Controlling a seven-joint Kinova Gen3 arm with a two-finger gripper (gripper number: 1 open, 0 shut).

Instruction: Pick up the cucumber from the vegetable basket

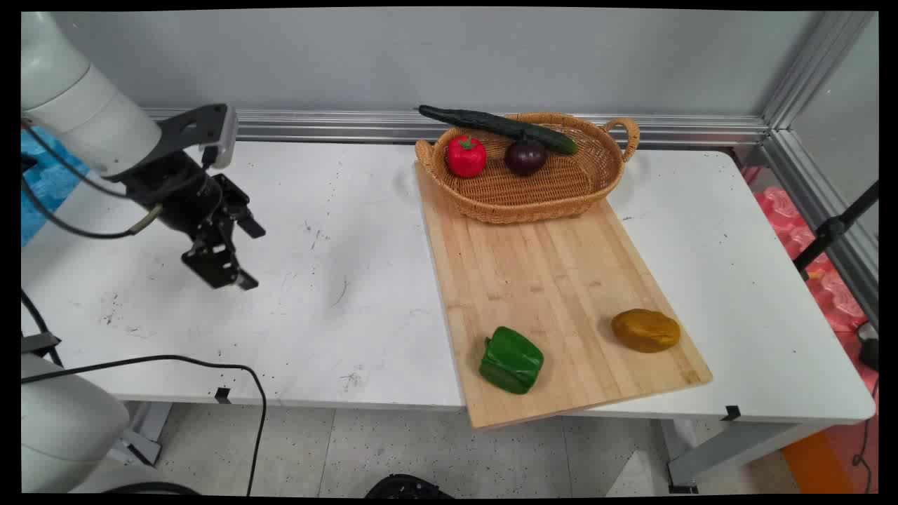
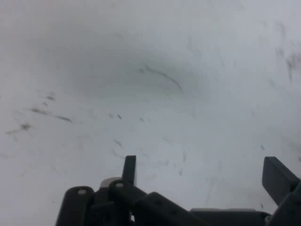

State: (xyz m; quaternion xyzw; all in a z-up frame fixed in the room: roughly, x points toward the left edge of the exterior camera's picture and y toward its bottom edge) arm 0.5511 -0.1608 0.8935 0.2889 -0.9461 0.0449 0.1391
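The gripper hangs above the bare left part of the white table, its fingers spread apart with nothing between them; in the hand view the two fingertips stand wide of each other over scuffed white tabletop and no object lies in the gap. Taking the wooden cutting board as a clock face, the wicker basket sits at 12 o'clock on its far end and holds a red tomato, a dark purple onion and a long cucumber that rests across the rim and juts out past it toward 10 o'clock. At about 7 o'clock on the board lies a green bell pepper, and at about 5 o'clock a brown potato; both rest on the wood outside the basket, apart from each other. The gripper is well apart from all of these, out at 9 o'clock from the board, and touches none of them. So three pieces lie in the basket and two on the board. The undersides of the things in the basket are hidden by its wall, the arm's upper links are cut off at the left edge, and the hand view shows nothing but table marks, so what lies nearest below the fingers beyond the tabletop cannot be made out
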